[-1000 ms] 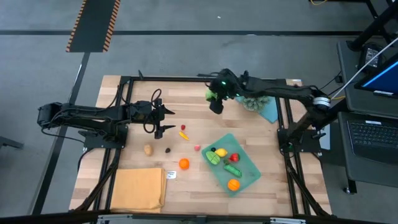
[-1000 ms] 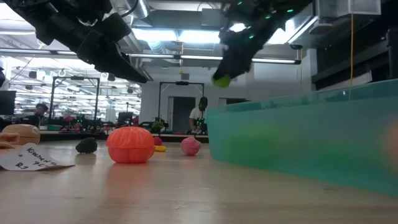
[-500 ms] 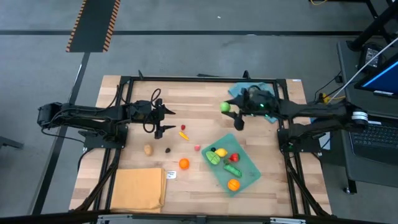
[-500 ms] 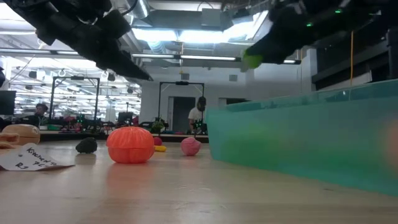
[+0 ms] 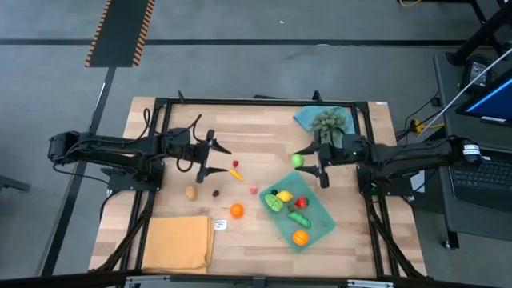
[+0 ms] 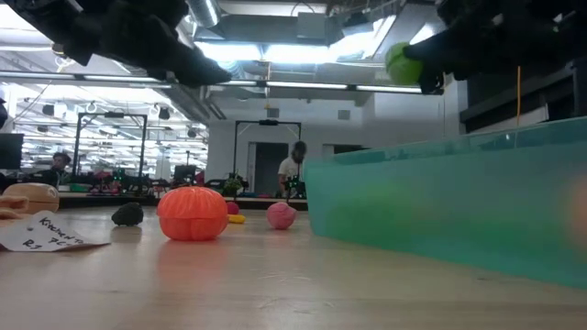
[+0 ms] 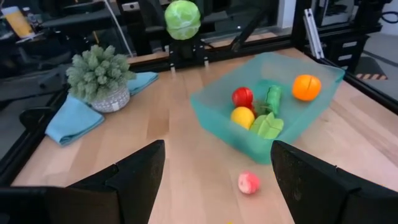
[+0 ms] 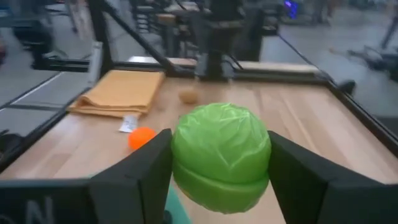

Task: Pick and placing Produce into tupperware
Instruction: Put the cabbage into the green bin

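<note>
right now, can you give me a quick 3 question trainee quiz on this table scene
1. True or false: the right gripper holds a green cabbage between its fingers.
2. Which piece lies in the tupperware? A) the pink piece B) the yellow lemon C) the tan piece
3. Fill in: the left gripper hangs over the table with its fingers ____.

Key: 1 true; 2 B; 3 open
</note>
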Robot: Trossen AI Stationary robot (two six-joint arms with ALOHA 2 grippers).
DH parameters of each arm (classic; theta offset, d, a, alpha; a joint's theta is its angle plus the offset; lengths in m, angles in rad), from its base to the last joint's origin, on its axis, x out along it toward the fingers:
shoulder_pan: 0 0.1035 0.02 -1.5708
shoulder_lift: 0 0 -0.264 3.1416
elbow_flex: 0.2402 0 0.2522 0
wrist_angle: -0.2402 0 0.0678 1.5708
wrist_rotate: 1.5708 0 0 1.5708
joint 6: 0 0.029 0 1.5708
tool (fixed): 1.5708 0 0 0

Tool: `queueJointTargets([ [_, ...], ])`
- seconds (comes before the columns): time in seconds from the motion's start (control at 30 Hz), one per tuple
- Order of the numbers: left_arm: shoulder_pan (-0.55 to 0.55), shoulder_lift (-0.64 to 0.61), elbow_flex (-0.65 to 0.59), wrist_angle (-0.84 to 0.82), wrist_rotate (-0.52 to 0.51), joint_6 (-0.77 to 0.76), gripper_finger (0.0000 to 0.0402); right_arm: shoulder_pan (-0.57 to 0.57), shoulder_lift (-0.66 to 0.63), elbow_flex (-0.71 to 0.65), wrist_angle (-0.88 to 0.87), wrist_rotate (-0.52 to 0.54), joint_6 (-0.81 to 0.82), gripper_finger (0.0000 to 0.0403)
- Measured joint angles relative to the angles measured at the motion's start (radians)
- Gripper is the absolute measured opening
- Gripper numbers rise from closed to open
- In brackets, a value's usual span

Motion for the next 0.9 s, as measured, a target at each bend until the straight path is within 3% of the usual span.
queueJointTargets([
  [0.2,-0.030,0.000,0.000,0.008,0.000,-0.001,0.0286,0.034,0.000,-0.044,0.125,-0.033,-0.060,0.0226],
  [0.63,-0.084,0.000,0.000,0.027,0.000,0.003,0.0286,0.037,0.001,-0.047,0.097,-0.087,0.029,0.0226],
  [0.9,-0.084,0.000,0.000,0.029,0.000,0.003,0.0286,0.105,0.001,0.051,-0.127,-0.071,0.067,0.0226],
])
